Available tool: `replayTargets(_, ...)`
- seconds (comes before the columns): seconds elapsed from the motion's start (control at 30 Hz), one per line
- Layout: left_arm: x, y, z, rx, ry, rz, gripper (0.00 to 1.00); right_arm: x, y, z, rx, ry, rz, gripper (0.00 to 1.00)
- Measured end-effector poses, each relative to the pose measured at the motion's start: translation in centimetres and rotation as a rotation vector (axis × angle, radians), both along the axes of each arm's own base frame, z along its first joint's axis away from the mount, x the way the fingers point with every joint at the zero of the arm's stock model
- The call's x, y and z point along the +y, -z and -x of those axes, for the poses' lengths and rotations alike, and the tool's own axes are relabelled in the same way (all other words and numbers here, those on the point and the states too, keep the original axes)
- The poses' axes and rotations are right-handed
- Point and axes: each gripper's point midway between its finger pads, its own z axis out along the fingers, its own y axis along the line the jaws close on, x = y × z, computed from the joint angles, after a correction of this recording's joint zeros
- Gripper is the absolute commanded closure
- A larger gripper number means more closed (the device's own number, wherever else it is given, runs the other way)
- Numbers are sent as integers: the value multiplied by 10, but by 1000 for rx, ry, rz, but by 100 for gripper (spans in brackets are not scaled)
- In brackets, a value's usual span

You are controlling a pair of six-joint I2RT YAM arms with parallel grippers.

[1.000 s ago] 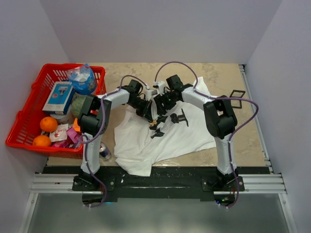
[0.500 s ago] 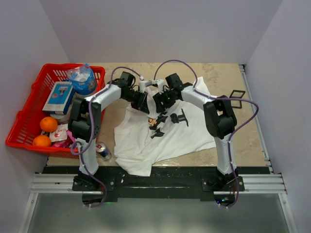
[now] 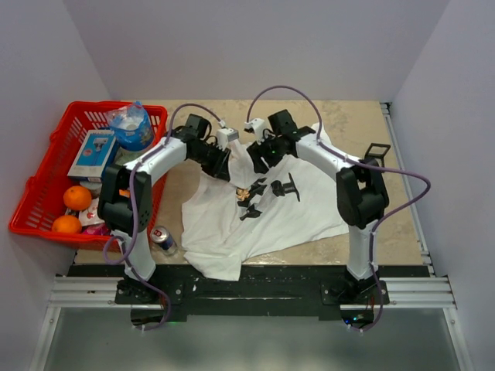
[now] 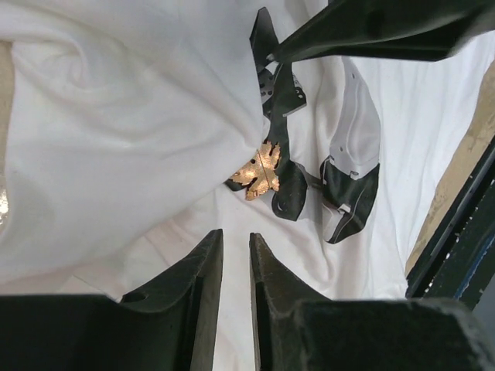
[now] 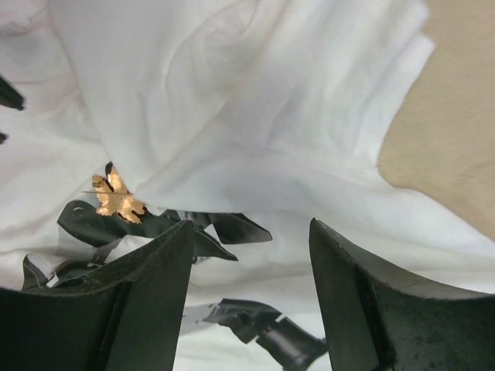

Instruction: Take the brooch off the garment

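On the garment, a white T-shirt lying crumpled across the tan table, the brooch sits near the middle of the front, at the left edge of the black print. It is a small gold-tan, leaf-shaped piece. It touches the black print, and a raised fold of the garment's white cloth lies just beside it. Neither arm touches it. Over the garment's upper part, both arms reach in from their own sides and meet close together above the collar end. The left gripper hangs above the cloth with only a narrow slit between its fingers and has hold of nothing; the brooch is clear of its tips. The right gripper also hovers over the garment, its jaws spread wide and empty, with white cloth and parts of the black print between them and the brooch off to one side, apart from its fingers. Off the garment's left edge stands a red basket holding two oranges, a blue box and a blue plastic-wrapped package. A drinks can lies beside the garment's lower left corner.
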Motion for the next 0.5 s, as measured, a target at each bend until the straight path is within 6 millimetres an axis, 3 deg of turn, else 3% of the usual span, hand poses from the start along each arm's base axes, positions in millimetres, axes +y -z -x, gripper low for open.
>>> replayTargets(0.13,2,-1,-2,-9,-2,-13,74,-4,-36,-1,-90,-41,-4,36)
replayTargets(0.2,0,-5,-6,-19,-6,-7,74,-8,-42,2,-104,-64,18,36)
replayTargets(0.33,-3,-9,-14,-45,-26,10,75,-20,-31,6,-89,-91,103,36)
replayTargets(0.5,0,3,-25,-63,-81,15,75,-24,-5,1,-58,-98,162,37)
